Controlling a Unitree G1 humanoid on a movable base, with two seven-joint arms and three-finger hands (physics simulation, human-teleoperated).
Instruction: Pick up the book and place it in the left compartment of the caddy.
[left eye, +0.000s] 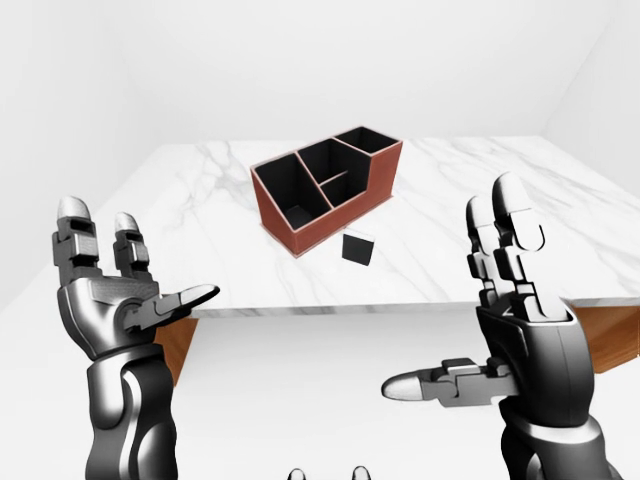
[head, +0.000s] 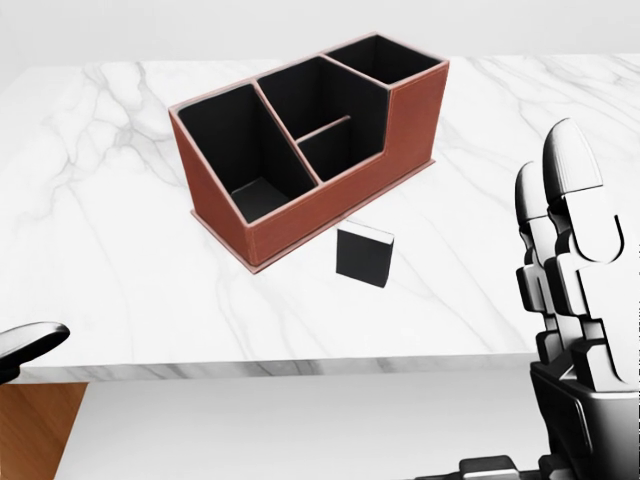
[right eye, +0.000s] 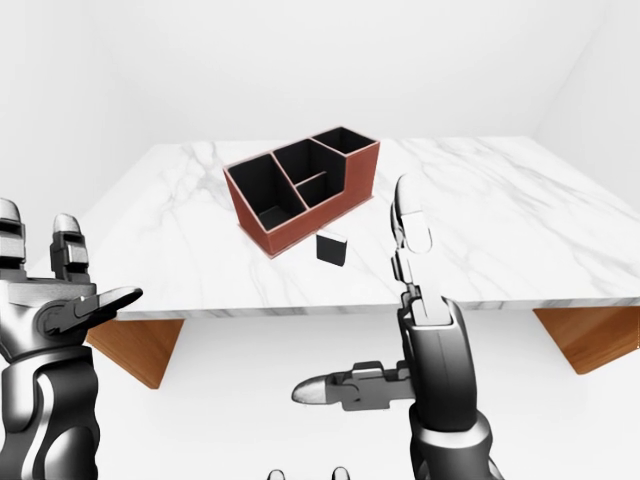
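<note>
A small black book stands upright on the white marble table, just below and right of the caddy in the head view. The reddish-brown caddy lies diagonally, with a large left compartment, two small middle ones and a tall one at its far right end. My left hand is open, raised short of the table's near edge at the left. My right hand is open too, fingers up and thumb out, short of the near edge at the right. Neither touches the book.
The table's near edge crosses the lower head view, with white floor below it. Wooden table supports show under the tabletop at left and at right. White walls enclose the room.
</note>
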